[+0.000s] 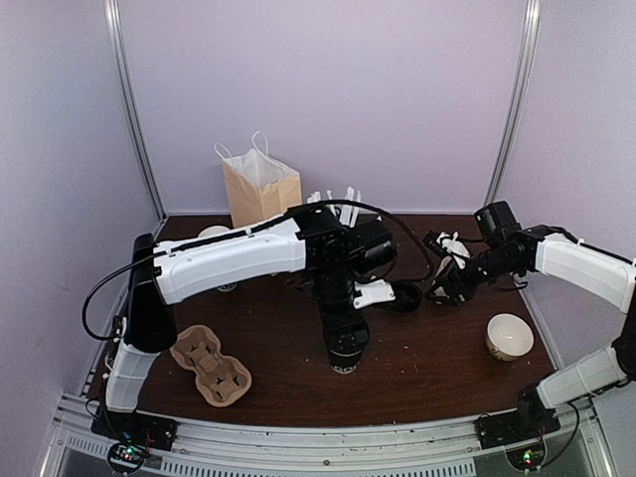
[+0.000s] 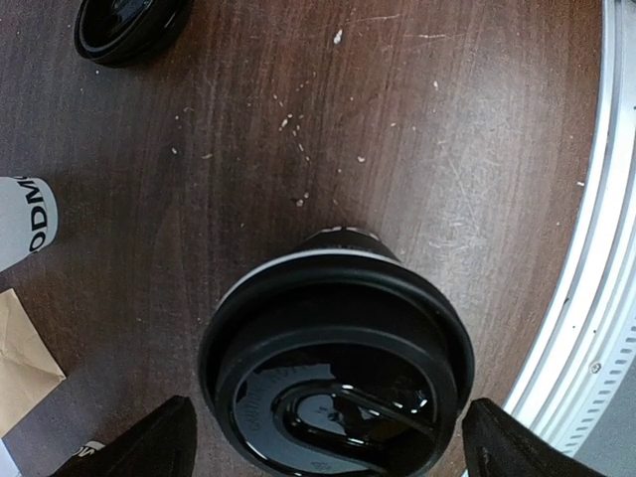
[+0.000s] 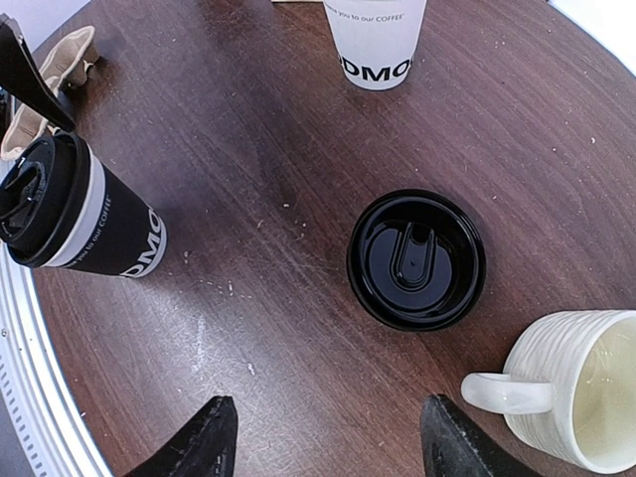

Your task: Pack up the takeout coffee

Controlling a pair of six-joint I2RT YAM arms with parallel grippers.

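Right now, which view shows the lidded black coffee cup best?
Right wrist: the takeout coffee shows its lid, dark body and white lettering from the side, at the left edge. Left wrist gives mostly the lid top, close and cropped. Top external shows it small, mostly hidden under the left arm.

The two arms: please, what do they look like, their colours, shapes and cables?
Both the left arm and the right arm have smooth white shells over their long links, with black joints, wrists and bases. A thin black cable loops beside the left arm's shoulder; another runs over its wrist. The fingers, left and right, are matt black wedges.
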